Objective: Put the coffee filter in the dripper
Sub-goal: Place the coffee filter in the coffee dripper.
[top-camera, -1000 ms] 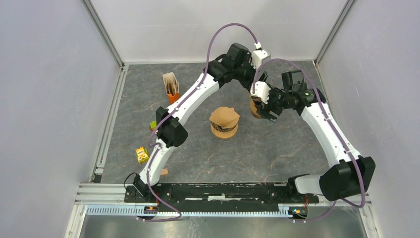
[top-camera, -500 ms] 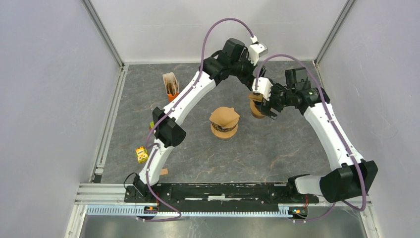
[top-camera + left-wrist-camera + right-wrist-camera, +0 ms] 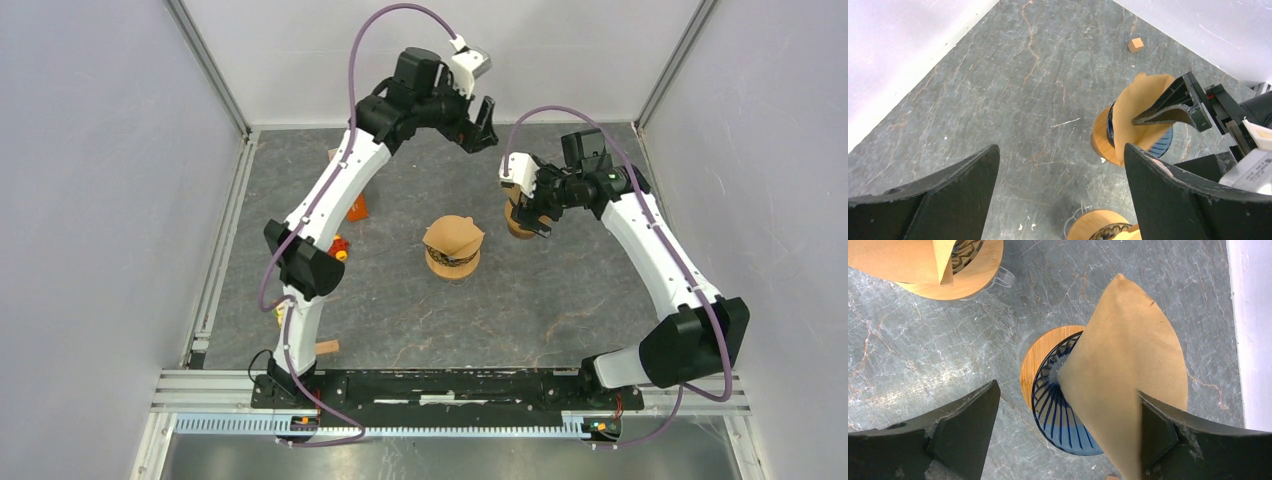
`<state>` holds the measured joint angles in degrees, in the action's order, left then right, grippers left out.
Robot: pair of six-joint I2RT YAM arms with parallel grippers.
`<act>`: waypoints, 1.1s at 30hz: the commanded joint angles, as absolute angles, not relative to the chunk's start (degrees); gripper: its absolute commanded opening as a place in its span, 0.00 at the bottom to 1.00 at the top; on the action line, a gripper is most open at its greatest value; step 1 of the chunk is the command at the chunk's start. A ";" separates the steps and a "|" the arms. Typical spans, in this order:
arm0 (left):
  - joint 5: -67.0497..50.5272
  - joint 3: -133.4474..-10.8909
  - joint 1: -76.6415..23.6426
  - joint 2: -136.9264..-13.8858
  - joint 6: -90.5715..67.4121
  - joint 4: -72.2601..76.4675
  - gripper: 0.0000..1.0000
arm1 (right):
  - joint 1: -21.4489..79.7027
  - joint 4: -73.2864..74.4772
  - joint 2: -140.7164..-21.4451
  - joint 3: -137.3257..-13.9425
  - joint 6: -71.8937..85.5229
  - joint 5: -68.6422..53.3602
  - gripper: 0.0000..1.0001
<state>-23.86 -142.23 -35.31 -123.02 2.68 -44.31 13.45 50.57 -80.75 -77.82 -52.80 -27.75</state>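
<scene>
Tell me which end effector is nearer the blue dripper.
Right. The right end effector hangs just above the blue dripper, fingers either side of its paper filter; the left end effector is raised near the back wall, farther away.

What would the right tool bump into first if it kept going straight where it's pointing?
Probably the brown paper coffee filter, standing in the blue dripper just below the right tool; depth is unclear.

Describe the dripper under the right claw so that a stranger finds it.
Find the grey stone table. Near its middle stands a covered dripper; the right dripper, below the right claw, differs: blue ribs show beside its tall brown filter.
</scene>
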 commanded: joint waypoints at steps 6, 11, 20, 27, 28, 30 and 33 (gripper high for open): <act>-23.03 -133.50 -32.53 -114.02 1.74 -42.93 1.00 | 14.32 48.60 -81.55 -75.49 -53.66 -26.30 0.89; -23.10 -128.30 -32.22 -111.71 1.84 -39.95 1.00 | 14.32 48.69 -79.92 -74.72 -54.07 -25.98 0.87; -23.38 -125.15 -32.15 -110.49 1.75 -38.45 1.00 | 15.97 47.24 -80.96 -71.73 -53.63 -23.58 0.86; -23.12 -120.88 -31.99 -108.46 1.76 -35.95 1.00 | 16.72 44.52 -80.25 -69.22 -52.60 -20.94 0.86; -23.11 -120.69 -31.96 -108.39 1.76 -35.83 1.00 | 16.85 44.47 -80.34 -69.19 -52.48 -20.39 0.86; -23.07 -120.50 -31.95 -108.28 1.74 -35.88 1.00 | 17.02 44.42 -80.57 -69.32 -52.39 -20.04 0.85; -23.09 -119.86 -31.73 -108.06 1.84 -35.86 1.00 | 17.52 44.28 -81.09 -69.60 -52.11 -19.61 0.86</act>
<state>-23.00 -120.53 -32.21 -111.48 2.63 -38.48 16.84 45.91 -81.34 -69.60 -52.99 -21.04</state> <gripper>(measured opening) 0.993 0.856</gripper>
